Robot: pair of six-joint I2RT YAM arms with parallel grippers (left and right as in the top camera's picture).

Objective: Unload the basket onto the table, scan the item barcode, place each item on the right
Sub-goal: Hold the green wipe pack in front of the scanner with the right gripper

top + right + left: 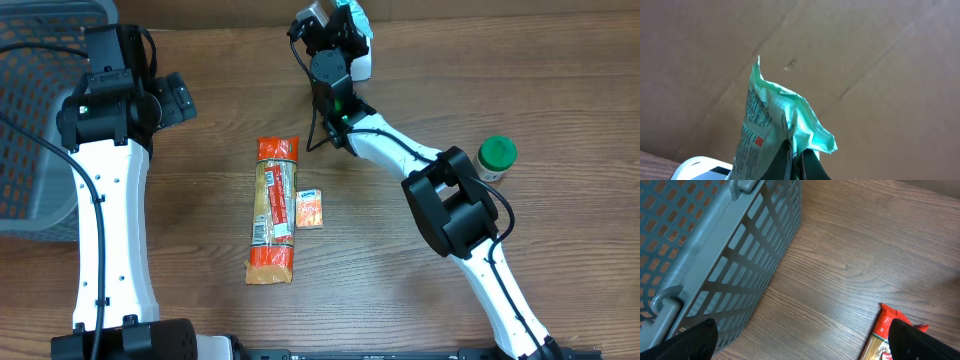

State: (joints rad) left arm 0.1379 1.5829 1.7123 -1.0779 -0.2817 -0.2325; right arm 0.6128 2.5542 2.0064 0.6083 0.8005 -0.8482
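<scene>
A mint-green printed packet (772, 125) is the item, pinched at its lower edge by my right gripper (799, 162), which is shut on it. Seen from overhead, that gripper (335, 28) holds the packet (356, 18) at the table's far edge, right over a white scanner (363, 62). The scanner's white top (700, 167) shows just left of the packet in the right wrist view. No barcode can be made out on the packet. My left gripper (802, 345) hangs open over bare wood beside the basket, with nothing between its fingers.
A grey-blue mesh basket (35, 120) fills the left side and its wall (735, 265) runs close to the left gripper. A long orange pasta packet (274, 208), a small orange sachet (309, 209) and a green-lidded jar (495, 157) lie on the table.
</scene>
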